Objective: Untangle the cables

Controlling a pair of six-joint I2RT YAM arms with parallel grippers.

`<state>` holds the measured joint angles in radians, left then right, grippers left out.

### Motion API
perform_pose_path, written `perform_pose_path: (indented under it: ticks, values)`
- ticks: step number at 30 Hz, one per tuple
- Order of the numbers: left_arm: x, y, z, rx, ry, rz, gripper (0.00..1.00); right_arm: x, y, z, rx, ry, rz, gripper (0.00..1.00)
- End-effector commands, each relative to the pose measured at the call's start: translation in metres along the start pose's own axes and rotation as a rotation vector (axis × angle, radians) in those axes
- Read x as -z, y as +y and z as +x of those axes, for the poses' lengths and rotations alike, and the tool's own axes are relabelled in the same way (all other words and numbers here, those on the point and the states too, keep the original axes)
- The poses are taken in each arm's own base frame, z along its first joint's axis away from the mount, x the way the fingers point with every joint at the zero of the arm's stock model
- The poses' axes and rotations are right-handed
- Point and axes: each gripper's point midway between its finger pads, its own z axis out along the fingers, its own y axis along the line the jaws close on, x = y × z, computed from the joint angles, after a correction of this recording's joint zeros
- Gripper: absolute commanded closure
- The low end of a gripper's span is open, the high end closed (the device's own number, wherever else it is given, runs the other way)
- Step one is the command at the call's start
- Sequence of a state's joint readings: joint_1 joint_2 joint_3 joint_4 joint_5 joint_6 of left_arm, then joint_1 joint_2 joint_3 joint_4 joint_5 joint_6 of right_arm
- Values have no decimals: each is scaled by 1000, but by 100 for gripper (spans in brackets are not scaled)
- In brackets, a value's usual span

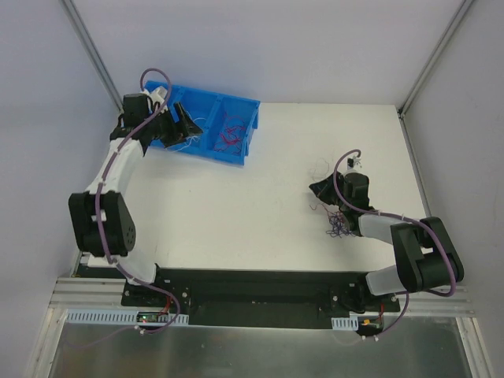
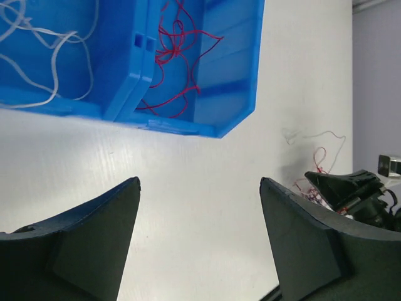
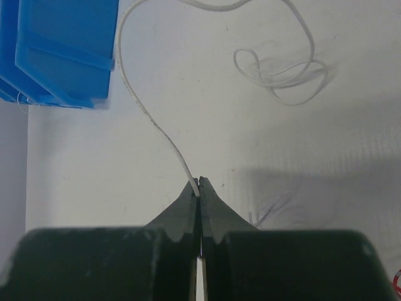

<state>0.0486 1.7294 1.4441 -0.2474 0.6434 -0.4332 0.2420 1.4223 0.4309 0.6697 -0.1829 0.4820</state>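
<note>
My right gripper (image 3: 199,180) is pinched shut on one white wire (image 3: 156,125) beside the purple-red tangle (image 1: 339,224) at four o'clock, the left gripper (image 2: 199,184) gapes empty by the blue bin (image 2: 241,69) at ten o'clock, so I fear a pull drags the clump or slips the strand.

the blue bin (image 1: 228,130) stands at the far left of the desk (image 1: 236,213); its upright walls and middle divider block any low pass there, and the left tool (image 1: 187,128) hangs at its left end. between the bin and the right tool (image 1: 321,189) the desk lies open. a looping white wire (image 1: 319,167) and a purple tangle (image 1: 339,224) lie by the right arm. side walls (image 1: 47,118) close in left and right.
</note>
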Motion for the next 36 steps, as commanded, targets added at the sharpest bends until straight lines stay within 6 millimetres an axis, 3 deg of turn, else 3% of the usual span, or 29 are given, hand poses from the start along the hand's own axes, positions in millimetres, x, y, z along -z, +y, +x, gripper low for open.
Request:
perform_pose_path:
  ticks: [1, 4, 7, 10, 13, 16, 22, 26, 36]
  values:
    - [39, 28, -16, -44, -235, -221, 28, -5, 19, -13, 12, -27, -72, 99]
    - [45, 58, -17, 105, -282, -248, 38, -2, 17, -13, 10, -36, -66, 99]
    - [44, 84, -26, 243, -371, -197, 36, -4, 20, -14, 10, -33, -72, 99]
    - [30, 104, -28, 330, -421, -80, 33, -5, 19, -13, 8, -27, -71, 100]
    - [15, 116, -33, 346, -452, 67, 37, -5, 19, -13, 8, -28, -72, 99]
    - [10, 136, -37, 313, -540, 94, 38, -5, 18, -13, 9, -27, -71, 99]
    - [-19, 173, -33, 370, -527, 73, 36, -4, 19, -14, 11, -32, -73, 99]
    - [-25, 179, -37, 356, -566, 118, 46, -4, 18, -14, 9, -31, -70, 99]
    - [-21, 170, -45, 293, -593, 159, 77, -7, 19, -12, 3, -19, -74, 99]
